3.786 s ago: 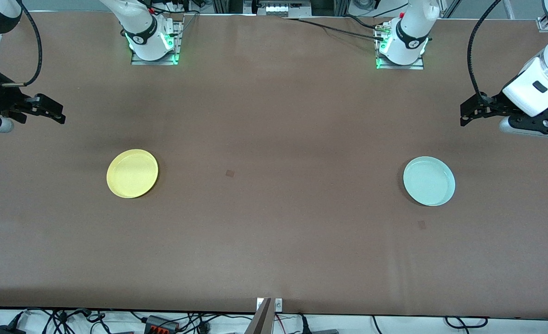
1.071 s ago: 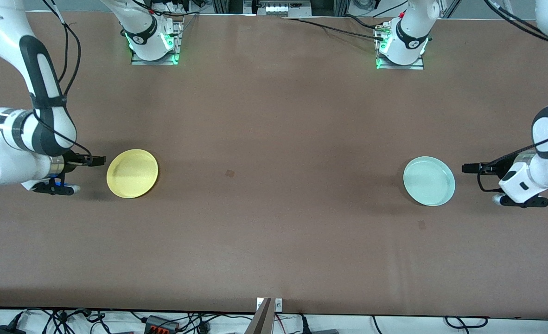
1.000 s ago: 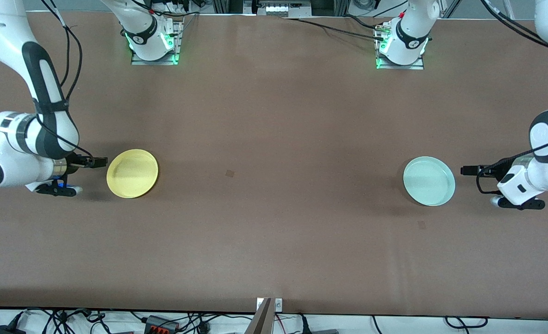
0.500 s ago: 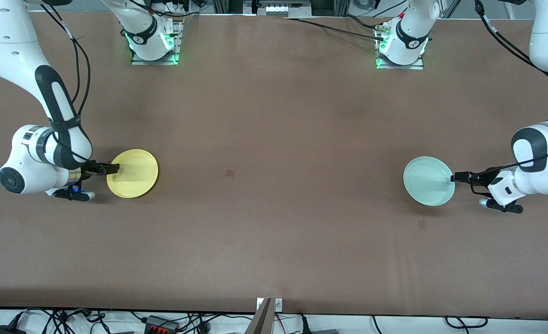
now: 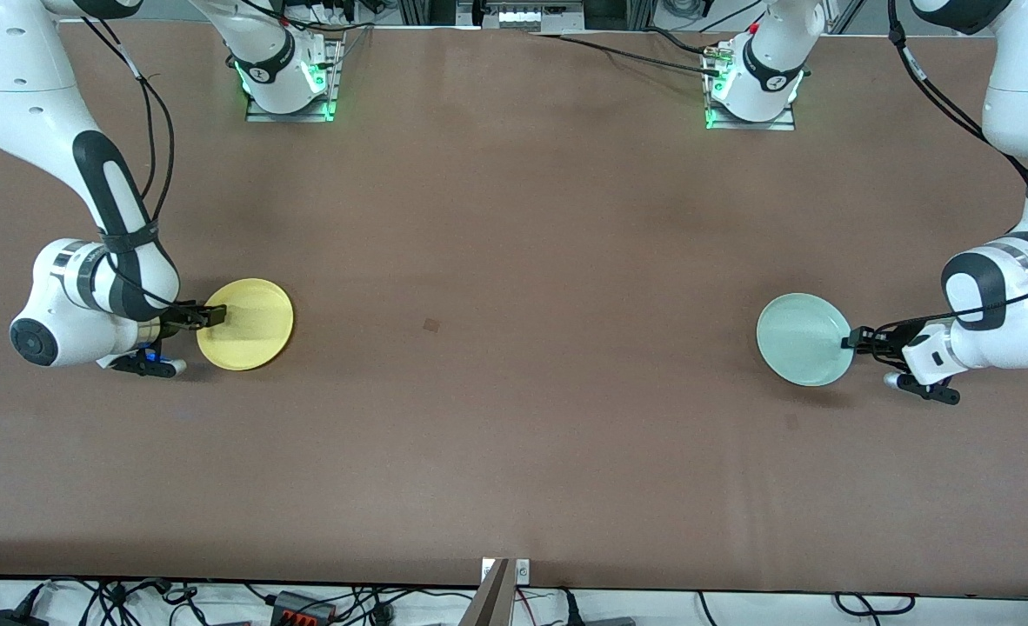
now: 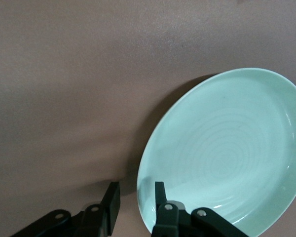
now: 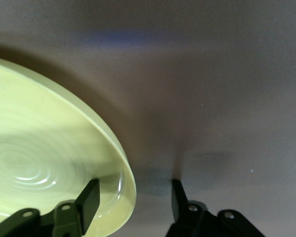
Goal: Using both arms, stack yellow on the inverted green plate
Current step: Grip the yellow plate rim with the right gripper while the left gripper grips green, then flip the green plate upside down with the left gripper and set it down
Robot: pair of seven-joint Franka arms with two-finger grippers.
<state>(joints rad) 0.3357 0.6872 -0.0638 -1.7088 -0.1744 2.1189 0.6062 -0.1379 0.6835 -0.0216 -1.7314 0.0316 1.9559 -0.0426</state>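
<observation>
The yellow plate (image 5: 246, 324) lies on the brown table (image 5: 514, 261) toward the right arm's end, hollow side up, and the pale green plate (image 5: 803, 339) lies well apart from it toward the left arm's end, also hollow side up, not inverted. Both are round, so neither has a long axis of its own; each shows only as an oval where a wrist camera looks at it aslant, the yellow plate (image 7: 49, 163) in the right wrist view and the green plate (image 6: 227, 153) in the left wrist view. The two lie about equally near the front camera. The right tool (image 5: 210, 315) sits low at the yellow plate's outer rim, its fingers (image 7: 89, 200) apart and astride the rim, one inside the hollow and one outside; whether they press the rim cannot be told. The left tool (image 5: 853, 339) is likewise at the green plate's outer rim, its fingers (image 6: 159, 195) narrowly apart with the rim between them.
</observation>
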